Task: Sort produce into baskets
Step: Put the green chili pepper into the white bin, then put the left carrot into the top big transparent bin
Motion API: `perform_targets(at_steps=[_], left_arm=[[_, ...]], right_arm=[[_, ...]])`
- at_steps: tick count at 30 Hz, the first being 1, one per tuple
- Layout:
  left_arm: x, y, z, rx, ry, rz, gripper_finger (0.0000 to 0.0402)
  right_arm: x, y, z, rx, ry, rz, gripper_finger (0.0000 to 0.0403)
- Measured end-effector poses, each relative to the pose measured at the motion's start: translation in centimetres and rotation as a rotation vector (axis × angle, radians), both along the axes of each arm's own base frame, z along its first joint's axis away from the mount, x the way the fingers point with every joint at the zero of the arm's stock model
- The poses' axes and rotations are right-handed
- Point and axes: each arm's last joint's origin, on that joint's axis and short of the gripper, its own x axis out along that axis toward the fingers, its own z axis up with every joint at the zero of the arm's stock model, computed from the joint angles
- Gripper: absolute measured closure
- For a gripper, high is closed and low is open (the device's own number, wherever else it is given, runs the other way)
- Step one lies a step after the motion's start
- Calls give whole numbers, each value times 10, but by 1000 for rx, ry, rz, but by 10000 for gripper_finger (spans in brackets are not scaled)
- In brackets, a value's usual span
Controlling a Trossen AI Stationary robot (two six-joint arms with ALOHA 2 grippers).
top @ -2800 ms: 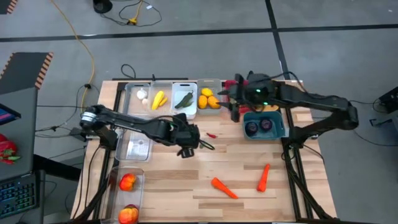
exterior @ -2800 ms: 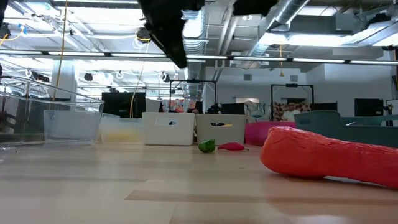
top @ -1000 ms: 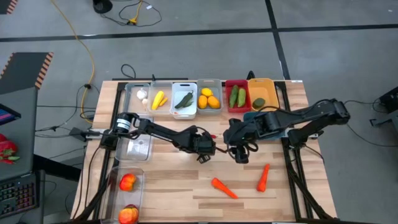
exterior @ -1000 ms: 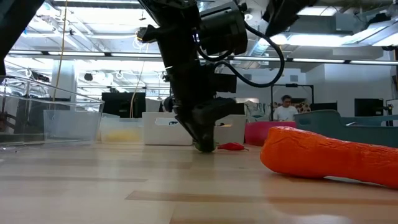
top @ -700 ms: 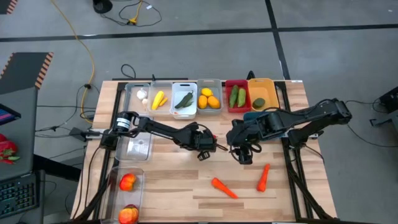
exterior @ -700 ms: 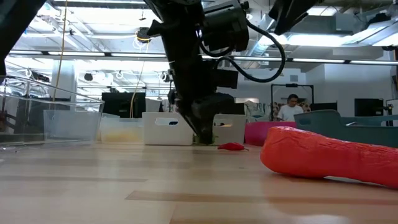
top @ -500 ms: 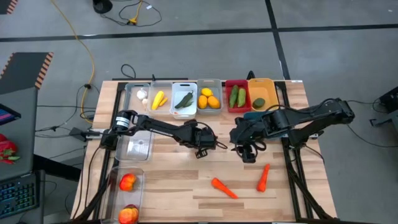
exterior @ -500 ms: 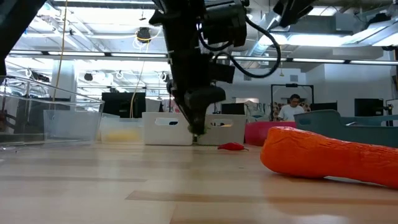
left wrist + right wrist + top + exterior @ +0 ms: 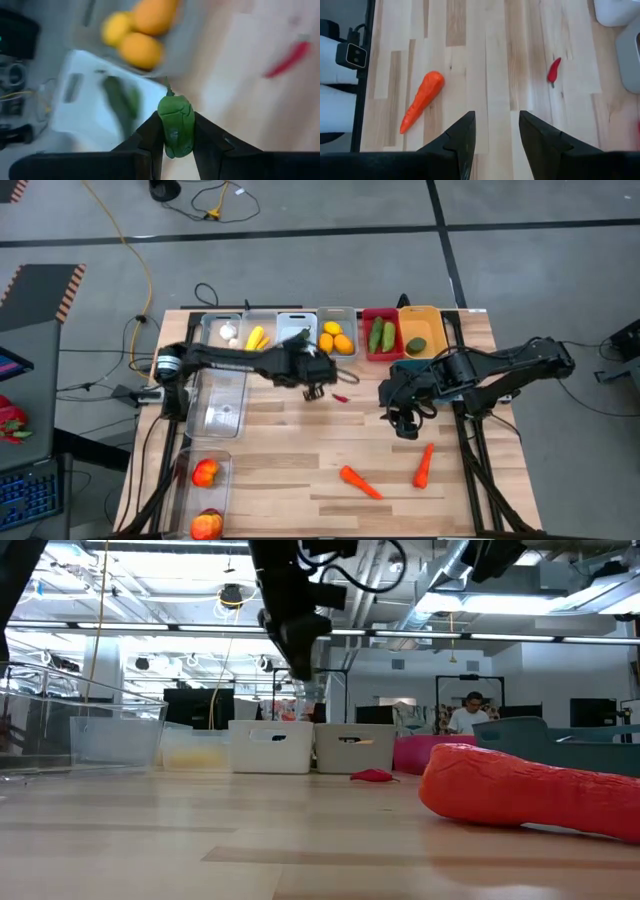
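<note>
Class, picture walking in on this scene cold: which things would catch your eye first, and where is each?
The left claw, raised by the white basket, pinches a small green chili. A big orange carrot fills the low view's right foreground. A tiny red chili lies alone mid-table.

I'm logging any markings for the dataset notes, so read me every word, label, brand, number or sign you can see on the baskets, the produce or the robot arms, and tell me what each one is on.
No readable text in any view.
The white basket, the red basket and the orange carrots carry no lettering.
The left gripper, shut on a green chili, and the open right gripper show no brand marks.
Background screens in the low view: too small to read.
</note>
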Motion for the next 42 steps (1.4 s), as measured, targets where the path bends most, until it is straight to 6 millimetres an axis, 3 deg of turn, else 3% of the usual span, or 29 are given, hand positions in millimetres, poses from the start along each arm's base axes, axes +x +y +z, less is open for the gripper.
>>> perform_targets(at_steps=[4,10,15,19,25,30,42], left_arm=[[-11,29,15,39,4,44,330],[-20,68,12,-30,44,72,330],[-26,87,8,-92,53,100,328],[-29,95,8,-88,59,109,302],[-30,99,9,-56,76,113,233],[-30,98,9,-52,79,109,191],[-31,98,9,-56,85,106,175]], right_arm=[[0,0,0,1,-4,0,226],[0,0,0,16,-1,-22,226],[0,1,0,57,8,-35,222],[1,2,1,93,3,-39,200],[1,2,1,108,6,-58,149],[4,3,-2,174,35,-159,133],[36,47,-48,248,243,-138,132]])
